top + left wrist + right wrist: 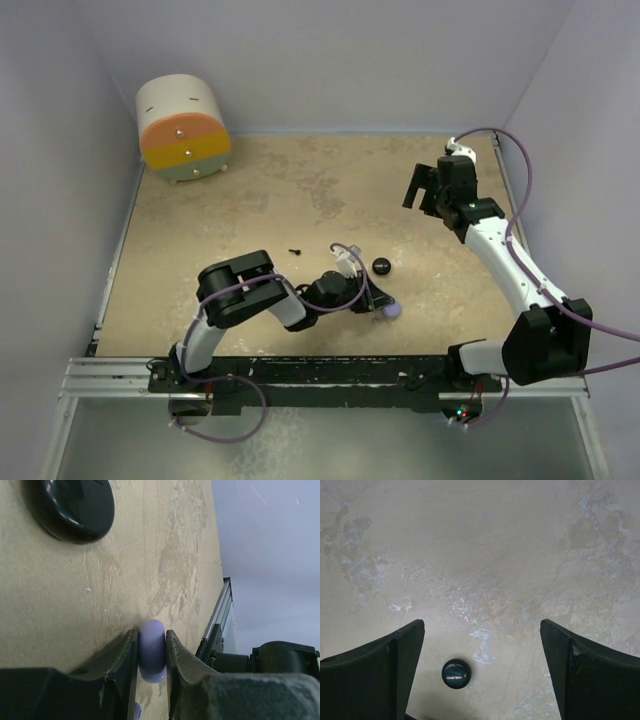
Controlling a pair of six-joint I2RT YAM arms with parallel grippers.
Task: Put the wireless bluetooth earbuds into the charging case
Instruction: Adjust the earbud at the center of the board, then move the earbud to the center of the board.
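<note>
Left tool [151, 634]: clenched on the lavender disc [152, 657], pinched edge-on between both fingers, low over the surface [250, 200] close to its near edge, right of centre. Disc is shut as far as I can see; judged to be one charging case. A lavender speck [136, 710] shows under the left finger; too little of it shows to tell what it is.

Black disc [381, 266]: flat on the surface just beyond the left tool, untouched; probably the second case. No lid seen open.

Black earbud [295, 250]: lies loose near mid-surface, left of the black disc and apart from it. Other earbuds not located.

Right tool [481, 625]: released, fingers wide apart, raised towards the far right corner, grasping nothing. Its view shows a black round piece on the surface, likely the black disc.

Drum [183, 128]: far left corner, not involved.

Progress: early. No earbud seated in any case that I can see. Opening a case and every insertion remain.
</note>
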